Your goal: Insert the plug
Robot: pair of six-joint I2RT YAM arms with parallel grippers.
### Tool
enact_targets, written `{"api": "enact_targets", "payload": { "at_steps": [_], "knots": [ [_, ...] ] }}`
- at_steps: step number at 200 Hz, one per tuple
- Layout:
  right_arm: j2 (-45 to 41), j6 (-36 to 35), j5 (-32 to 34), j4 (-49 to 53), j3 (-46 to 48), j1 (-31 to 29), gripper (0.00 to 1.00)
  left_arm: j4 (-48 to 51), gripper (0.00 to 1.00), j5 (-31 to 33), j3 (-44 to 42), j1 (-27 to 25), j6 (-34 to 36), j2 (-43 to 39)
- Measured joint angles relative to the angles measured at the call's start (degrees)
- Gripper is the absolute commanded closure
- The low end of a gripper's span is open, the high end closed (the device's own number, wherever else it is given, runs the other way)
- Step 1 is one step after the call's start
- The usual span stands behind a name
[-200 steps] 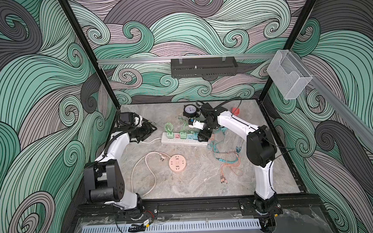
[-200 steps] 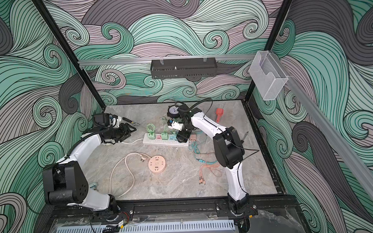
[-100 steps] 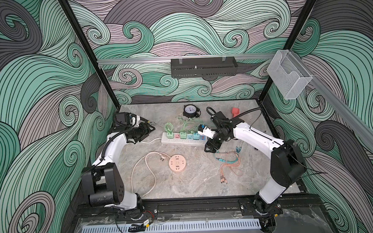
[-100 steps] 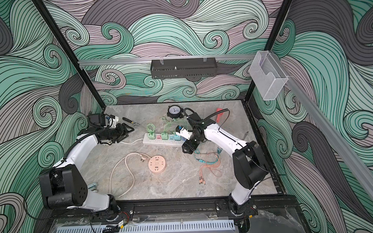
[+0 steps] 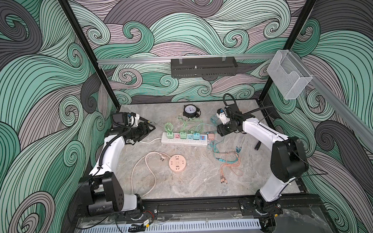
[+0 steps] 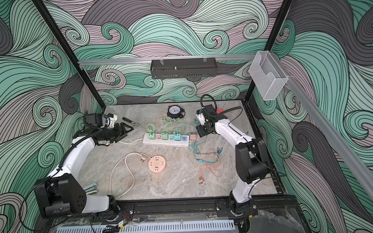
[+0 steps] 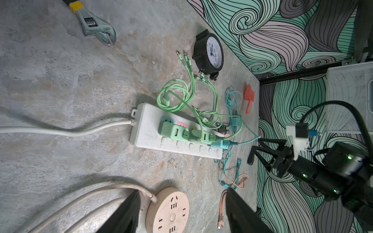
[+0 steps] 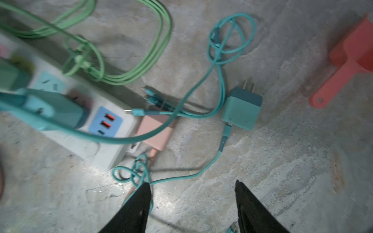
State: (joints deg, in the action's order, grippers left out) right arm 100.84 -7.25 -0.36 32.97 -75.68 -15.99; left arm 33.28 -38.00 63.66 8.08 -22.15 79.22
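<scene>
right gripper: hanging just off the right end of the power strip, jaws spread wide, gripping nothing

left gripper: sitting out at the far left, well apart from the strip, jaws also spread and carrying nothing

plug: I'm guessing it's the loose teal charger, which is lying flat on the table just past the strip's right end with its prongs pointing away from the strip. A pink charger is lying against that same end though, so I can't tell which one is meant

snag risk: the teal cable is looping over the pink charger and across the strip, so lifting the teal block is probably going to be dragging its neighbours along

grip risk: the block is lying on its side, so an off-centre pinch could be twisting it and leaving the prongs aiming nowhere near the slots

strip risk: nothing is pinning the strip down, so pushing a plug in might just be shoving it sideways

crowding risk: most sockets are carrying chargers already, and wide jaws could be bumping one loose on the way in
</scene>
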Motion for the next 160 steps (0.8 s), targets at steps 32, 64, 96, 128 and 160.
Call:
{"api": "enact_targets", "payload": {
  "at_steps": [32,64,96,128,160],
  "knots": [
    [7.9,2.1,3.7,-0.3,-5.1,2.2,0.33,0.3,0.3,-0.3,0.0,0.0,0.6,0.0],
    [13.9,3.6,4.3,-0.7,-9.5,3.5,0.34,0.6,0.27,-0.6,0.0,0.0,0.8,-1.0],
    [17.9,5.2,4.8,-0.6,-13.0,4.1,0.41,0.6,0.25,-1.6,0.0,0.0,0.8,-2.6],
    [19.8,6.8,4.4,-0.2,-14.3,4.8,0.44,0.6,0.25,-2.1,0.0,0.0,0.8,-3.6],
    [20.9,7.5,4.0,0.4,-15.1,5.2,0.43,0.5,0.25,-2.7,0.0,0.0,0.8,-3.7]
  ]
}}
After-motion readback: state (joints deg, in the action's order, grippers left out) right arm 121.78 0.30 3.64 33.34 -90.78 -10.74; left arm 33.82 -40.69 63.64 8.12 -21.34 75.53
